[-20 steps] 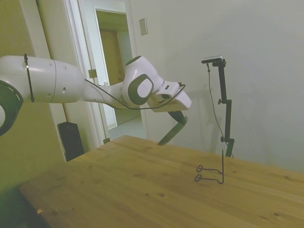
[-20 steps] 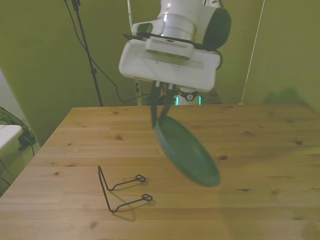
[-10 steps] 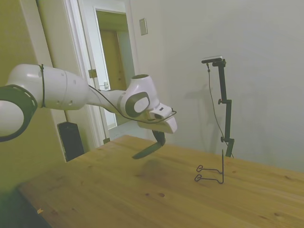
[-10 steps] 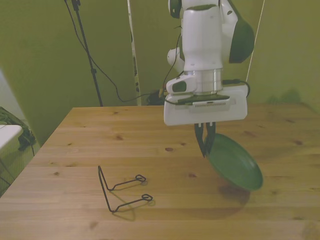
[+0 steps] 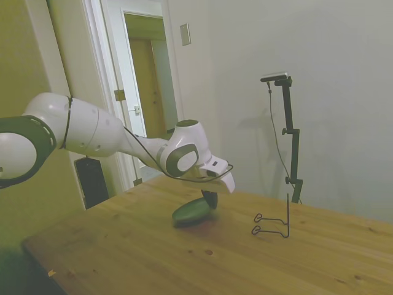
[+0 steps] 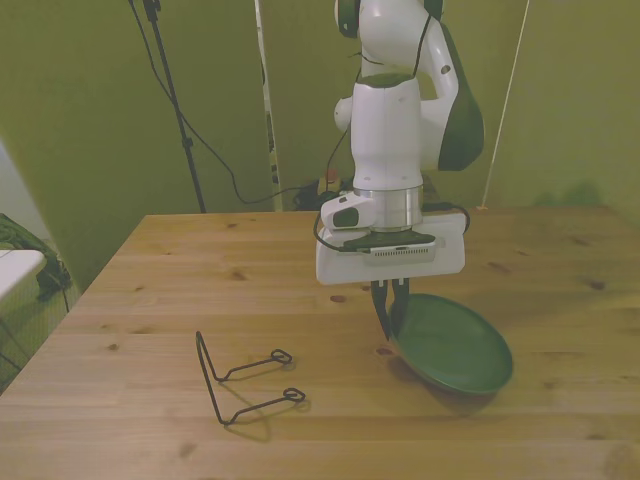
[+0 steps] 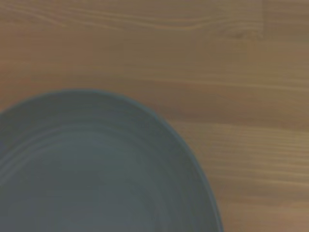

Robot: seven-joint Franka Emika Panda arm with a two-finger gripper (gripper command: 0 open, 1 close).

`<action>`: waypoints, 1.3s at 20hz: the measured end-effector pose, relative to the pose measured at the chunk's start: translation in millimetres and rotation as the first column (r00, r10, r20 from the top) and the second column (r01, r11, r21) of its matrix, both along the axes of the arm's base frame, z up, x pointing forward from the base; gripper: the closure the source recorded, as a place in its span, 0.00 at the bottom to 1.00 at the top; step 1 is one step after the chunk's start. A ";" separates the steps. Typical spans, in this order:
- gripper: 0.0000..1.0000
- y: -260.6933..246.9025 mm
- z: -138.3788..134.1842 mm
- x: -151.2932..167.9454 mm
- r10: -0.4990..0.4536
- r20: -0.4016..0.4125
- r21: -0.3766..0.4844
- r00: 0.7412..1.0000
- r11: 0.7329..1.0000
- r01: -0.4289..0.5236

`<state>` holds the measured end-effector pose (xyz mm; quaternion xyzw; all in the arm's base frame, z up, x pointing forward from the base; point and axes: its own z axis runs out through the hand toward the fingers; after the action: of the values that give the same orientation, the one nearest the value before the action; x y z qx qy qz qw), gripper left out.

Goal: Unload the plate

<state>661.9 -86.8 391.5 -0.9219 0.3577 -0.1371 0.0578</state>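
Note:
The green plate (image 6: 450, 345) hangs nearly level just above the wooden table (image 6: 150, 300), toward the front view's right. My gripper (image 6: 390, 325) is shut on the plate's rim at its edge nearest the rack. From the side the plate (image 5: 191, 212) shows as a dark green disc under the gripper (image 5: 210, 200), close to the tabletop. Up close in the wrist view, the plate (image 7: 96, 169) fills the lower part of the picture over wood grain.
A thin black wire rack (image 6: 235, 375) stands empty on the table to the front view's left of the plate; in the side view the rack (image 5: 276, 221) is past the plate. A doorway (image 5: 147, 92) is behind the table.
The arm has come down and swung the plate from a steep tilt in the air to nearly flat just above the table, right of the rack. The gripper stays shut on its rim.

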 end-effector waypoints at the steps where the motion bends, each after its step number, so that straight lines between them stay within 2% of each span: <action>1: 1.00 -0.9 -1.6 -2.3 0.000 -0.003 0.000 1.000 1.000 0.000; 3: 1.00 -2.6 -1.2 -4.8 -0.002 -0.005 -0.001 1.000 1.000 0.002; 4: 0.00 -3.8 -0.2 -5.4 -0.004 -0.004 -0.002 1.000 1.000 0.004; 20: 0.00 -20.4 -3.2 -10.8 -0.011 -0.016 -0.023 1.000 1.000 0.010; 23: 0.00 -20.1 21.0 -10.9 -0.006 0.007 -0.023 1.000 1.000 0.006; 26: 0.00 -9.1 69.4 -17.0 0.017 0.026 -0.010 1.000 1.000 -0.017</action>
<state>644.8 -95.8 461.0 -0.9234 0.3483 -0.1502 0.0589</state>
